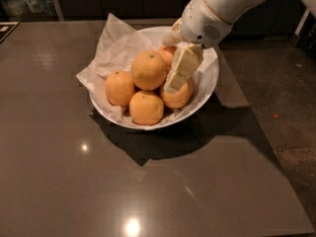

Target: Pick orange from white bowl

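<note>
The white bowl (208, 85) stands on the dark table, lined with crumpled white paper (116, 45). The orange (147, 70), the largest, lies on top of the pile, with a dark stem dot. Smaller oranges lie around it: one left (119, 88), one front (146, 108), one right (178, 96), one behind (167, 54). My gripper (171, 65) reaches down into the bowl from the upper right, open, just right of the orange. Its near finger (182, 67) lies against the orange's right side and over the right-hand orange. The far finger is partly hidden behind.
The dark glossy table (98, 181) stretches to the left and front of the bowl. Its right edge (269, 152) runs diagonally, with speckled floor (291, 93) beyond. My white arm (222, 9) comes in over the bowl's back right rim.
</note>
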`<state>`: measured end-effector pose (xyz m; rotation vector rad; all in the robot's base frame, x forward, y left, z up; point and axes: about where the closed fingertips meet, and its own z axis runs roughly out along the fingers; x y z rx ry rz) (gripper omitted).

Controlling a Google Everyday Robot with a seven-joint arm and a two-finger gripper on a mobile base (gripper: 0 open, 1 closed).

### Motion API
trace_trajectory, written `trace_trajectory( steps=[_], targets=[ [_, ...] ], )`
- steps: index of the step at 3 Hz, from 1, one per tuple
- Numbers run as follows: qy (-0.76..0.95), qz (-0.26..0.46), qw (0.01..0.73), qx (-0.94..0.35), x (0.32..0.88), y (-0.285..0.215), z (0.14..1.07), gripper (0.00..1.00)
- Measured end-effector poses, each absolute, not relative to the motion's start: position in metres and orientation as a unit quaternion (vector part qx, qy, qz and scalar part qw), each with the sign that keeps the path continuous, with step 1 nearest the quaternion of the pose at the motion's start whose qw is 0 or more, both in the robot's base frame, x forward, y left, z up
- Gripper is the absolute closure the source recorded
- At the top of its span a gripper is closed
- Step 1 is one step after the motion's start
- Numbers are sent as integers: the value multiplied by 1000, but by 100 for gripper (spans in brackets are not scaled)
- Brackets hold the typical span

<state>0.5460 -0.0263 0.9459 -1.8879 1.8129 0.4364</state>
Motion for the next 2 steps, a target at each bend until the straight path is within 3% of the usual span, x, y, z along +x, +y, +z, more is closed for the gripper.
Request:
trace_trajectory(
  steps=[1, 2],
  targets=[
    [641, 160, 226, -716, 543, -12, 940, 18],
    [617, 154, 223, -738, 535, 2, 943, 34]
  ],
)
